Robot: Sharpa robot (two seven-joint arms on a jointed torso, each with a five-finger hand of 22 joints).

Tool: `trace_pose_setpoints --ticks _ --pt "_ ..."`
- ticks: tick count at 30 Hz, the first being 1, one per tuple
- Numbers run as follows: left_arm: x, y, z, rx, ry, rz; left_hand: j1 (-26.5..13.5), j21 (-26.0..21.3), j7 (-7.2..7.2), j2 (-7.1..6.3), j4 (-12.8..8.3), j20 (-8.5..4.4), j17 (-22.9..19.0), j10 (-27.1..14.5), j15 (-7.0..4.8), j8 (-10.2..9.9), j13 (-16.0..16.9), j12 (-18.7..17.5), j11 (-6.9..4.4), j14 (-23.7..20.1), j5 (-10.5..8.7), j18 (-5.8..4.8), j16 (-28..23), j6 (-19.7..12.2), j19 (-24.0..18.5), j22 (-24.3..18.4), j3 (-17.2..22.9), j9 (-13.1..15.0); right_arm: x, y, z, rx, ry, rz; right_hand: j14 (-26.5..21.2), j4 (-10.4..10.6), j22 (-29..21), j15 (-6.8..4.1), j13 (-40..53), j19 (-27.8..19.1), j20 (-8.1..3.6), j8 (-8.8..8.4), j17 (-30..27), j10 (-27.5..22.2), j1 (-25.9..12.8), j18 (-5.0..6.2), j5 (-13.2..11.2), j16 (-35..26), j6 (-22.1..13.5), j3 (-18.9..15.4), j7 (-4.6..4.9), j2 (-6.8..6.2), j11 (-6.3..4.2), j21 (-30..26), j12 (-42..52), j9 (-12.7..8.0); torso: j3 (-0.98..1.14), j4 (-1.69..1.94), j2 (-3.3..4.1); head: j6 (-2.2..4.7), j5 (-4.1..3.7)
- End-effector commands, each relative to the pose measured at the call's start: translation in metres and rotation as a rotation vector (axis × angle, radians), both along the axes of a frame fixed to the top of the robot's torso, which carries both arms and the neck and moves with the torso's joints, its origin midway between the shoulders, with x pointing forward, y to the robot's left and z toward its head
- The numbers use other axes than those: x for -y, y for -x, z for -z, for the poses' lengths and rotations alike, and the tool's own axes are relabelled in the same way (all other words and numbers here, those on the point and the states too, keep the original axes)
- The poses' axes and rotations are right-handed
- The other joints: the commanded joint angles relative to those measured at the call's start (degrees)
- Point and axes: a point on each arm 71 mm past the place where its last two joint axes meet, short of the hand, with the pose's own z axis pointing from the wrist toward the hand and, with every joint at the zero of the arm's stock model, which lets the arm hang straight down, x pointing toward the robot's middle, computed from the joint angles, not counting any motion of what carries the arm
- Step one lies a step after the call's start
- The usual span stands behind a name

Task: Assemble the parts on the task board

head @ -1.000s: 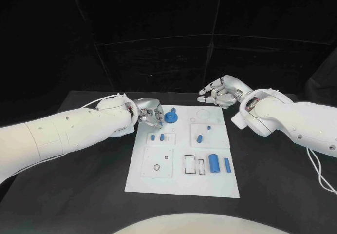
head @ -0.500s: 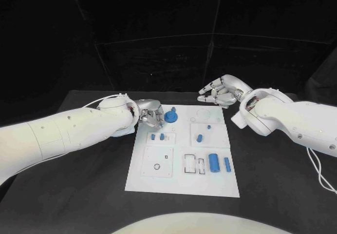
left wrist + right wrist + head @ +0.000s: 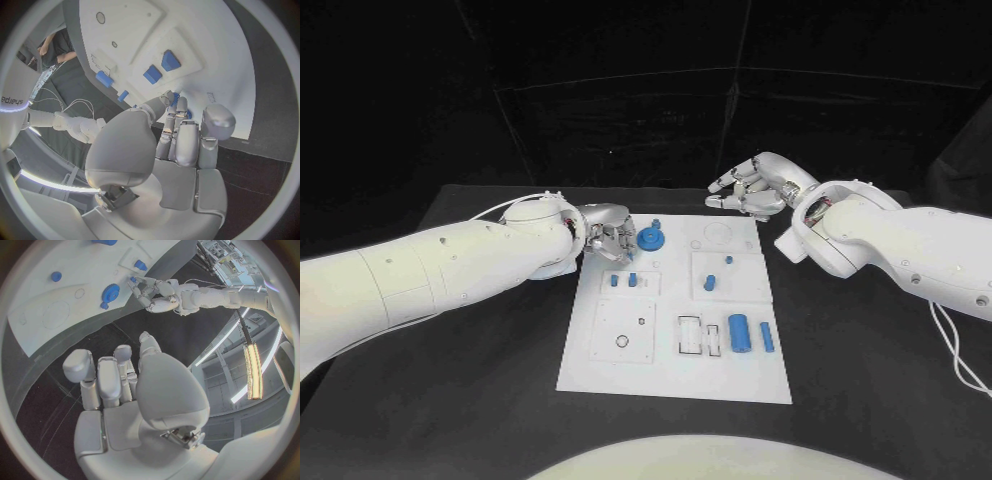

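Head view: the board [image 3: 678,345] lies in the middle of the black desk [image 3: 877,380]. The left robot hand [image 3: 607,238] sits at the board's far left corner, fingers curled beside a blue disc [image 3: 652,240]; whether it touches the disc I cannot tell. The right robot hand [image 3: 759,189] hangs past the board's far right corner, off the board, fingers curled in on nothing.

Head view, recesses: two small blocks [image 3: 623,281] stand in the plate below the disc; a peg [image 3: 708,284] and a smaller peg [image 3: 728,262] stand in the plate to their right; a cylinder [image 3: 738,336] and a thin bar [image 3: 767,337] lie at the board's near right.

Left wrist view: the left robot hand [image 3: 181,145] has fingertips drawn together over the board [image 3: 206,65], a scrap of blue between them. The blocks [image 3: 161,67] stand beyond the fingers.

Right wrist view: the right robot hand [image 3: 119,385] holds nothing, over the desk, off the board's [image 3: 75,295] edge. The disc [image 3: 110,291] lies next to the left robot hand [image 3: 152,296].

Writing: "sharpa" reads on the white arm in the left wrist view.
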Motion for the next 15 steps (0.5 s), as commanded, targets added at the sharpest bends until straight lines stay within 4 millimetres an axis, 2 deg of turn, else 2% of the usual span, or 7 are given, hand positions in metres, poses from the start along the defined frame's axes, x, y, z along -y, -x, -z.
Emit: trace_pose_setpoints --ticks 1,7,15 --pt "-0.0001 0.0004 0.0016 -0.016 -0.011 -0.005 -0.3 0.2 -0.19 -0.08 0.0 0.01 0.0 0.5 -0.27 -0.4 0.0 -0.4 -0.02 0.9 0.02 -0.53 0.1 0.5 0.2 0.0 0.5 0.0 -0.0008 0.0001 -0.0016 0.008 -0.003 -0.008 1.2 0.1 -0.1 -0.47 0.0 -0.4 -0.09 0.31 0.1 -0.2 0.1 0.68 0.3 -0.3 0.1 -0.3 -0.22 0.65 -0.17 -0.3 0.2 0.0 -0.03 0.01 0.02 -0.04 -0.03" --pt "-0.0001 0.0009 0.0017 -0.017 -0.009 -0.001 -0.3 0.2 -0.37 -0.09 -0.2 -0.05 -0.1 1.3 -0.40 -0.3 0.1 -0.4 -0.23 0.9 0.02 -0.51 0.1 1.3 0.1 0.1 0.5 0.1 -0.0009 0.0001 -0.0016 0.008 -0.003 -0.008 1.2 0.1 -0.1 -0.47 0.0 -0.4 -0.09 0.31 0.1 -0.2 0.1 0.68 0.3 -0.3 0.1 -0.3 -0.22 0.65 -0.17 -0.3 0.2 0.0 -0.03 0.08 -0.01 -0.14 -0.02" --pt "0.0018 0.0011 0.0020 -0.011 -0.002 0.006 -0.6 0.2 -0.32 -0.47 -0.2 -0.08 -0.3 1.1 -0.39 -0.8 0.0 -0.9 -0.13 0.8 0.01 -0.52 0.0 1.0 0.1 0.2 0.3 0.0 -0.0012 0.0000 -0.0015 0.008 -0.003 -0.008 1.2 0.1 -0.1 -0.47 0.0 -0.4 -0.09 0.31 0.1 -0.2 0.1 0.68 0.3 -0.3 0.1 -0.3 -0.22 0.65 -0.17 -0.3 0.2 0.0 0.01 -0.02 -0.02 -0.16 0.02"
